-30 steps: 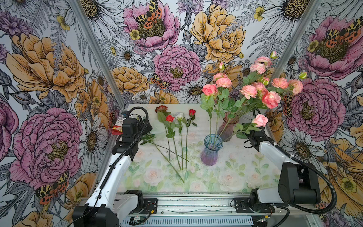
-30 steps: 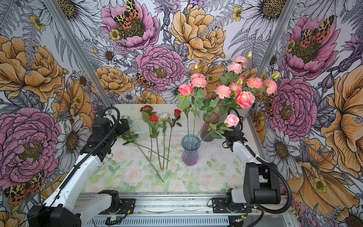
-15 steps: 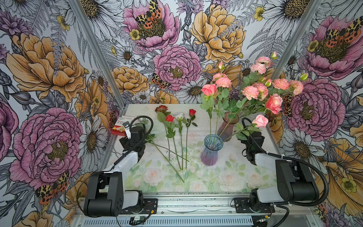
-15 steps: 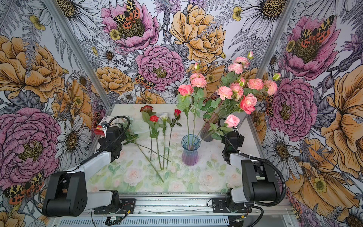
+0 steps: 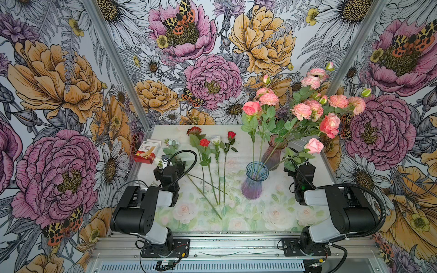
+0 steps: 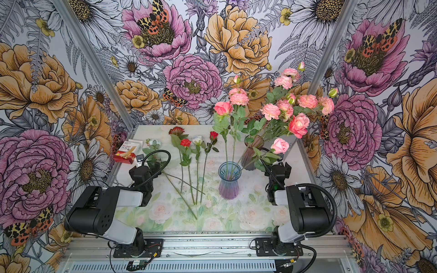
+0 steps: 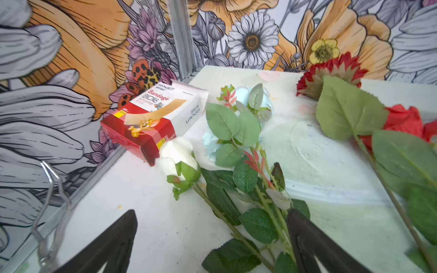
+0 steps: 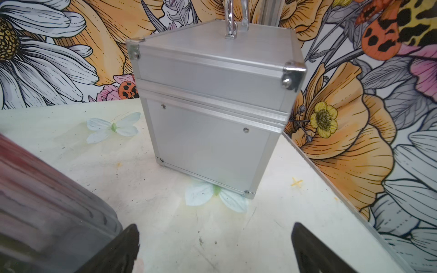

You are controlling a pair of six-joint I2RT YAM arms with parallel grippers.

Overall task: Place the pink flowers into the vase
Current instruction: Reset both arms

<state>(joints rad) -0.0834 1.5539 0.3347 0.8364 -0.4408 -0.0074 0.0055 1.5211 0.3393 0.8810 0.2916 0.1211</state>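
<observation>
Left gripper [image 7: 211, 211] and right gripper [image 8: 214, 226] both gape empty; a few pink flowers [image 5: 301, 111] stand in the blue vase [image 5: 254, 186] between them, most in the mauve vase [image 5: 274, 151] just beside the right, probably still to move.

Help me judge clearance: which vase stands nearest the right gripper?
The dark pink vase at the back, beside the right gripper, not the blue vase.

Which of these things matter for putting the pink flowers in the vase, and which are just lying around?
Job: pink flowers; blue vase holding a few of their stems; reddish vase behind it holding the rest.
Lying about: red flowers; white rose; bandage box; silver case.
</observation>
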